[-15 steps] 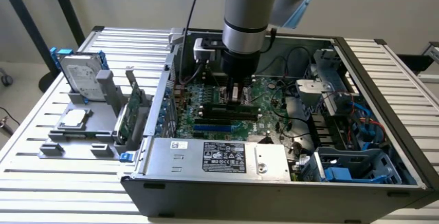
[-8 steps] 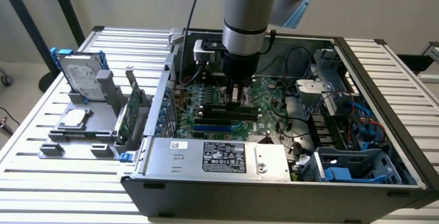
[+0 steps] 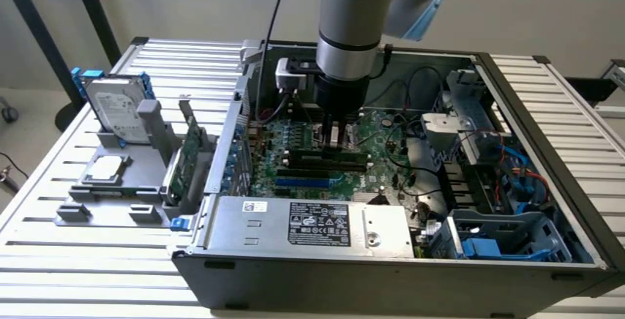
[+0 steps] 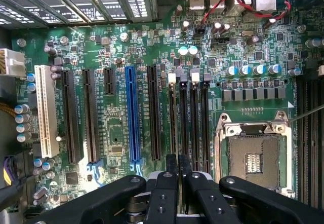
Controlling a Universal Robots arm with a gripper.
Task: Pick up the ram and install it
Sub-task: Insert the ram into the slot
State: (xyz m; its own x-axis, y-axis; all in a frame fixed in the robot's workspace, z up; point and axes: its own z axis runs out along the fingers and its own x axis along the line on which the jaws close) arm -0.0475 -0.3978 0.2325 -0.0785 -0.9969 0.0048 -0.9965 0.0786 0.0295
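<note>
The gripper [image 4: 178, 176] has its two fingers pressed together on the ram [image 4: 178, 164], holding it edge-on directly above the motherboard [image 4: 121, 57]. Just beyond the fingertips lie four long black slots [image 4: 188, 117], side by side, with two white latches [image 4: 195, 76] at their far ends.

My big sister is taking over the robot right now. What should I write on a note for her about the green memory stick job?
Gripper: down inside the computer case, shut on a thin upright stick, apparently the ram, seen edge-on.
Position: just above the black memory slots on the motherboard, beside the empty CPU socket.
Done: ram picked up and carried over.
Left: seating it; the slots look empty.
</note>
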